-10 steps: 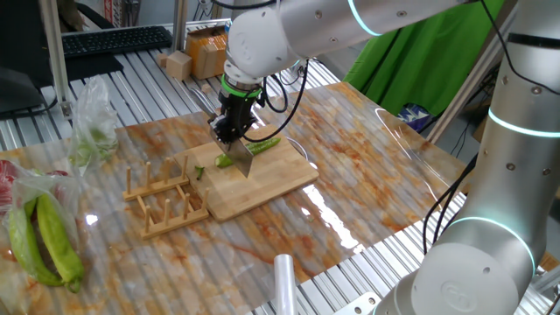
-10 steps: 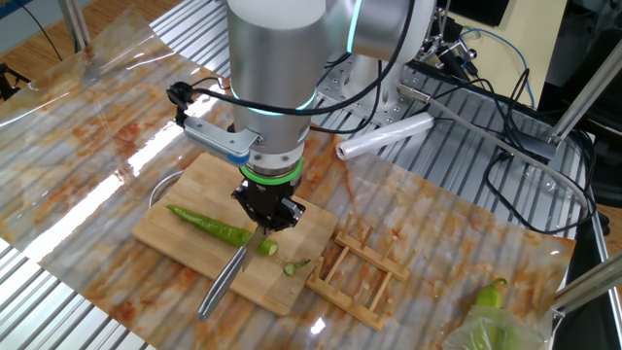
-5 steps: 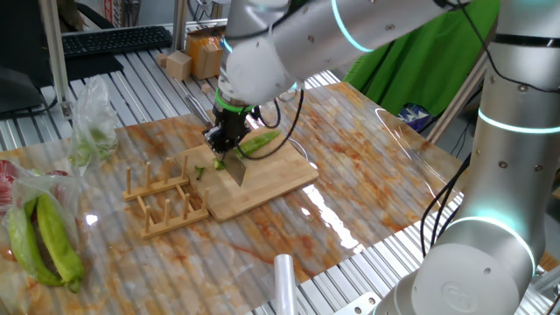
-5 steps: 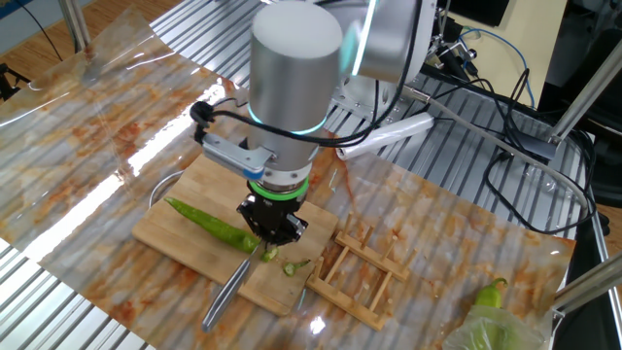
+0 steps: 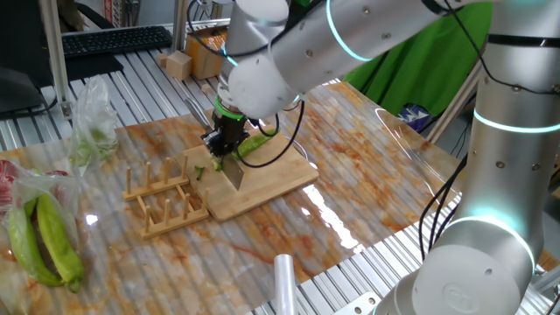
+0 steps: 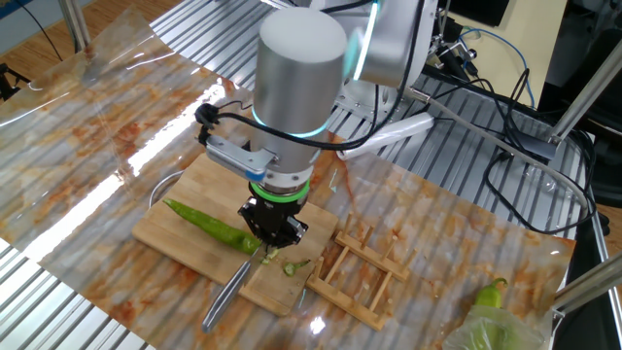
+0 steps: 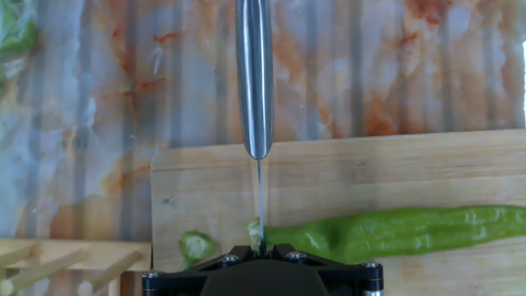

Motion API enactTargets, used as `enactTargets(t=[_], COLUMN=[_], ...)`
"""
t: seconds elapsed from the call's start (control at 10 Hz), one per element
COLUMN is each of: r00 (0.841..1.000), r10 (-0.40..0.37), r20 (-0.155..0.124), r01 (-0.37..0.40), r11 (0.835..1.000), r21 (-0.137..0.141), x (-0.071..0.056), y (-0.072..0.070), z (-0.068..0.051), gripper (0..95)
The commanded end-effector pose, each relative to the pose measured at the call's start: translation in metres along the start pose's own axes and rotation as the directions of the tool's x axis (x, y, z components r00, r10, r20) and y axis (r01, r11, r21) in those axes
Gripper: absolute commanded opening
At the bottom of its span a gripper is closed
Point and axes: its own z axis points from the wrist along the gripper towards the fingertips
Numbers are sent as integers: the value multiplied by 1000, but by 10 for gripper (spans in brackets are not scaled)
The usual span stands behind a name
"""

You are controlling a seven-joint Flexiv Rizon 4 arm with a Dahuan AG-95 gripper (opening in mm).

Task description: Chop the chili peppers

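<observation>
Marbled orange-and-white sheeting is spread over the slatted table (image 6: 87,117), and a wooden board (image 6: 180,226) is laid on it. On the board, the chili (image 6: 208,223) is stretched out, its cut end met by the knife (image 7: 254,78). The knife is clenched by its blade end in the gripper (image 6: 269,237), handle pointing off the board's edge. A slice (image 7: 196,245) is seen just beside the blade, a stem piece (image 6: 296,264) near it. A wooden rack (image 6: 356,272) is parked beside the board. Bigger peppers (image 5: 45,241) are bagged on the table past the rack.
</observation>
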Motion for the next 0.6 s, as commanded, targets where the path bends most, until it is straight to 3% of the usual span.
enactTargets(t=[0.1,0.5,0.6], r00=[1000,1000,1000], r10=[2,4,8], r20=[4,17,10], r01=[-2,-4,-8], r11=[1000,1000,1000], r21=[-12,-21,-27], x=[3,-5,-4], y=[0,1,1], z=[5,11,9], gripper=[0,0,0])
